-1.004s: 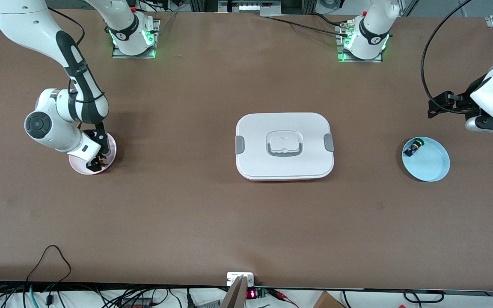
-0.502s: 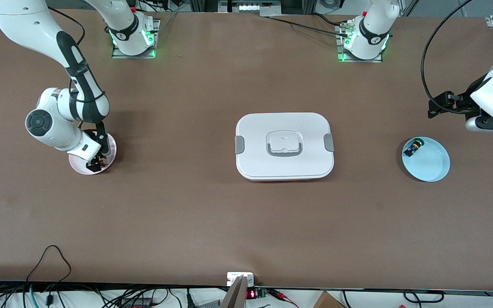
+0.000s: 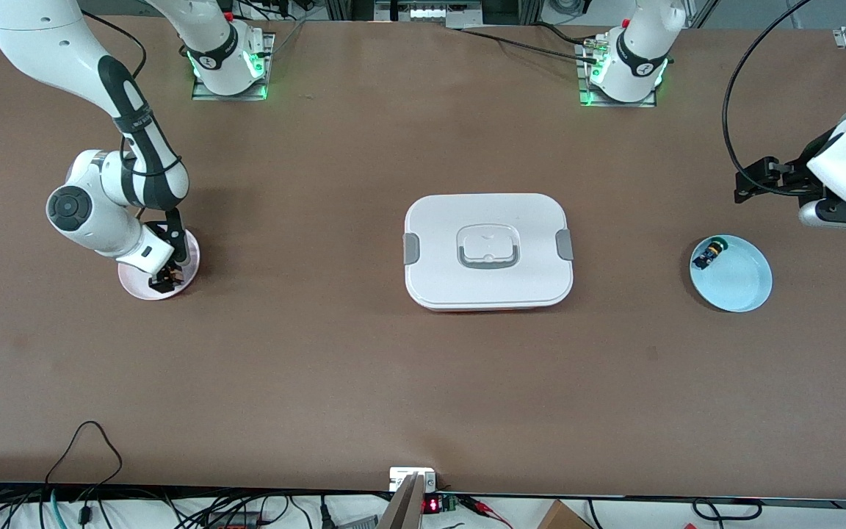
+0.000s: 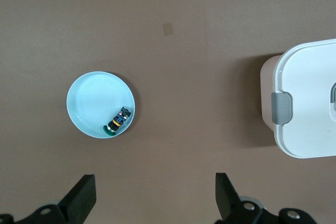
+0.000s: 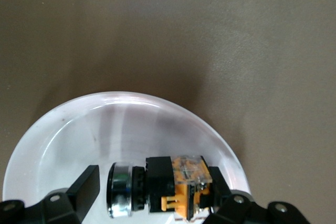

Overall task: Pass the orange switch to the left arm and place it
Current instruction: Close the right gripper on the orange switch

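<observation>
The orange switch (image 5: 176,184), black with an orange block and a silver head, lies in a pink plate (image 3: 131,283) at the right arm's end of the table. My right gripper (image 3: 167,278) is low in that plate, open, with its fingers on either side of the switch (image 3: 172,276). In the right wrist view (image 5: 152,188) one finger sits at the orange end and a small gap shows at the silver head. My left gripper (image 3: 750,184) is open and empty (image 4: 155,198), waiting above the table near a blue plate (image 3: 742,283). The white box (image 3: 488,250) stands mid-table between the plates.
The blue plate (image 4: 89,100) holds a black switch with a green end (image 4: 117,120). The box's corner and grey latch show in the left wrist view (image 4: 307,103). Bare brown table lies nearer the front camera than the box. Cables hang by the left arm.
The right arm's elbow and wrist have shifted slightly toward the bases while its gripper stays low in the pink plate round the switch. The left arm has not moved.
</observation>
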Tool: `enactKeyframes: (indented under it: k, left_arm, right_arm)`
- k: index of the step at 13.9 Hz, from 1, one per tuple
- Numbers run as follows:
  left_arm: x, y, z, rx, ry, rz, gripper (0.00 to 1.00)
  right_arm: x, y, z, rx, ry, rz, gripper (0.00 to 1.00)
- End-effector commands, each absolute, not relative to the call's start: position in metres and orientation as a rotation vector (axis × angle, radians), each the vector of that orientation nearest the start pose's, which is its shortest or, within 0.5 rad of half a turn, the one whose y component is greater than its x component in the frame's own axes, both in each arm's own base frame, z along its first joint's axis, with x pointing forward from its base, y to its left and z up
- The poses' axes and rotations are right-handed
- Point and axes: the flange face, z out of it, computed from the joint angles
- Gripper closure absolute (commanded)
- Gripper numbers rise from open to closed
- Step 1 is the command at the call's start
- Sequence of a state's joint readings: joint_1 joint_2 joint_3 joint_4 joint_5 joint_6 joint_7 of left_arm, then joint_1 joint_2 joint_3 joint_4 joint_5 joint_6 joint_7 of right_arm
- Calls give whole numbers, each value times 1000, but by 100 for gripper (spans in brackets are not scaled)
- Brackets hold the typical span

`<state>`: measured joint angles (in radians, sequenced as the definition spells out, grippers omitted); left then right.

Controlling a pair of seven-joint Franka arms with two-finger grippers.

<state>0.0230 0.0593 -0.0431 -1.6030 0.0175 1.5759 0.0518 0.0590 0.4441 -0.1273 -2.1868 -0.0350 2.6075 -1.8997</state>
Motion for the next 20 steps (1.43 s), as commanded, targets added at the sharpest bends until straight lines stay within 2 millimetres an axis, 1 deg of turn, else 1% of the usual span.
enactKeyframes:
  k: [1, 3, 4, 5, 7, 9, 11, 13, 15, 16, 17, 18, 19, 20]
  left_arm:
    - [573, -8, 582, -3143, 109, 142, 0]
    - [573, -8, 582, -3143, 109, 142, 0]
    - [573, -8, 582, -3143, 109, 142, 0]
    - [573, -8, 582, -3143, 109, 142, 0]
    - [573, -4, 582, -3144, 97, 142, 0]
    - [573, -4, 582, -3144, 99, 142, 0]
    - [573, -4, 582, -3144, 96, 142, 0]
    - [573, -3, 582, -3144, 96, 142, 0]
    - [573, -3, 582, -3144, 96, 142, 0]
    - [573, -2, 582, -3144, 94, 142, 0]
    - [573, -2, 582, -3144, 94, 142, 0]
    - [573, -2, 582, -3144, 94, 142, 0]
    - [573, -2, 582, -3144, 94, 142, 0]
    - [573, -2, 582, -3146, 92, 142, 0]
  right_arm:
    - [552, -42, 178, 1807, 2530, -67, 29]
    - [552, -38, 178, 1803, 2537, -61, 56]
    - [552, -42, 178, 1816, 2531, -60, 65]
    - [553, -41, 178, 1812, 2533, -57, 72]
    - [553, -33, 179, 1814, 2543, -42, 86]
    - [555, -32, 182, 1817, 2540, -36, 98]
    - [558, -31, 192, 1828, 2546, -43, 100]
    - [567, -25, 207, 1937, 2586, -73, 100]
    - [586, -19, 234, 2034, 2623, -80, 100]
    - [599, -15, 250, 2031, 2630, -72, 100]
    - [607, 2, 264, 2033, 2657, -91, 100]
    - [609, 14, 273, 2088, 2664, -95, 100]
    - [608, 30, 277, 2188, 2664, -53, 100]
    - [607, 47, 282, 2243, 2683, 17, 100]
